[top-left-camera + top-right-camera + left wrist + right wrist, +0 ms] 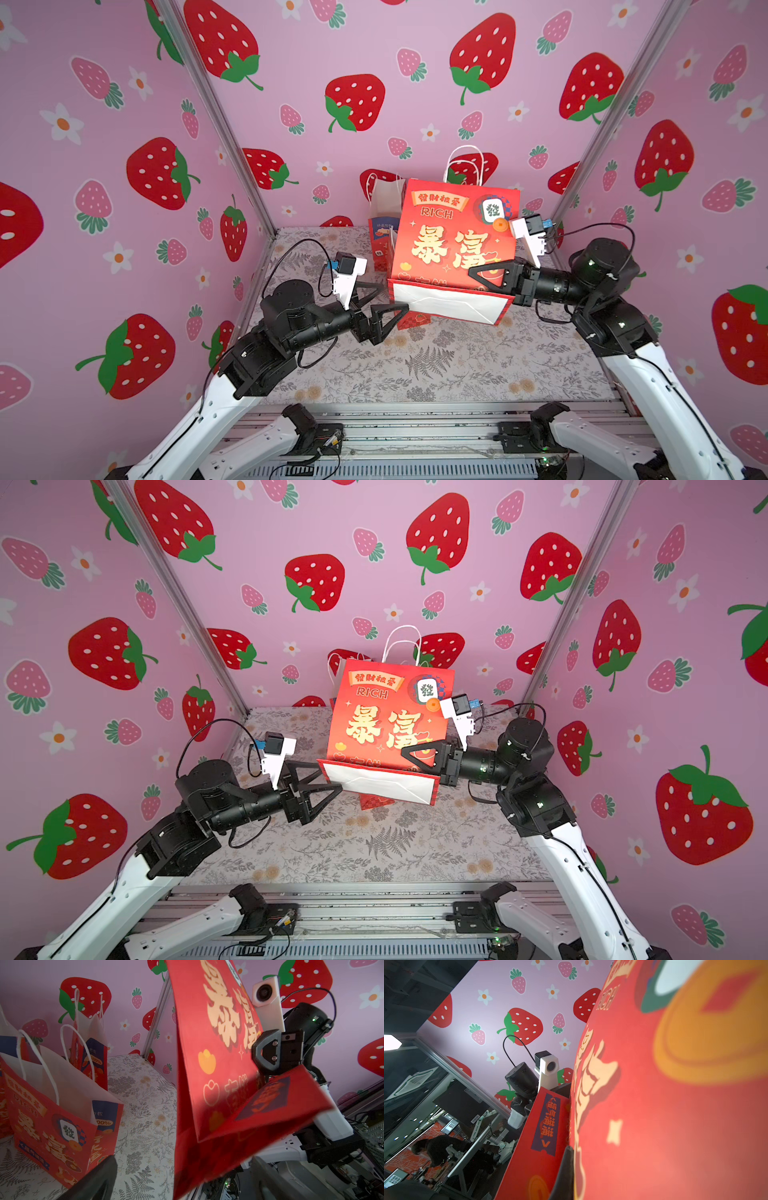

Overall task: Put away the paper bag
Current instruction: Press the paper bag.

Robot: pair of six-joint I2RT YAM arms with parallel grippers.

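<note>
Red paper bag (453,245) in right gripper (484,274) jaws, handles up.

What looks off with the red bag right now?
The red paper bag hangs tilted, its white bottom swung toward the camera, pinched only by the right gripper. The left gripper is open beside it.

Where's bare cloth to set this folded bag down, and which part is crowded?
Free: the floral tablecloth in front of both arms, back to the metal rail. Crowded: the back, where standing bags sit behind the held paper bag, flanked by the open left gripper and shut right gripper.
</note>
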